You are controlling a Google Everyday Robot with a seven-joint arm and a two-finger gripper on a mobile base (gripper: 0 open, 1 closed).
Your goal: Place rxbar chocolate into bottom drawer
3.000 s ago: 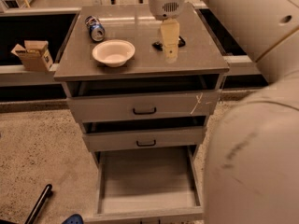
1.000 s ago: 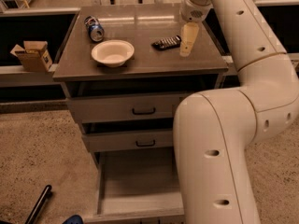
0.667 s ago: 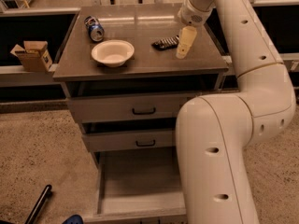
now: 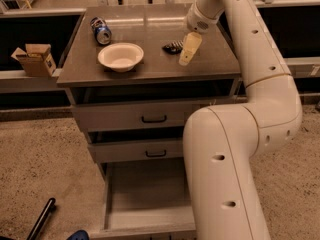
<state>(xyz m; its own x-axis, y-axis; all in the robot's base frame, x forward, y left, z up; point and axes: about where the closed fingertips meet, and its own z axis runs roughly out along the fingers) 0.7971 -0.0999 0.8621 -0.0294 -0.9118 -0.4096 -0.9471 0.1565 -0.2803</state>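
Note:
The rxbar chocolate [image 4: 172,47], a small dark bar with pale marks, lies flat on the cabinet top right of the white bowl. My gripper [image 4: 189,49] hangs just to the bar's right, close above the top, at the end of the white arm that comes in from the right. Whether it touches the bar cannot be told. The bottom drawer [image 4: 150,191] is pulled out at the cabinet's foot, and the part of its grey floor that shows is bare. The arm hides its right side.
A white bowl [image 4: 120,55] and a blue soda can [image 4: 101,30] lying on its side are on the cabinet top [image 4: 150,69]. The two upper drawers [image 4: 150,118] stand slightly ajar. A cardboard box [image 4: 35,59] sits on a ledge at left. A black rod [image 4: 42,219] lies on the floor.
The gripper has moved a little to the left and down, closer to the bar. The bar, bowl and can have not moved.

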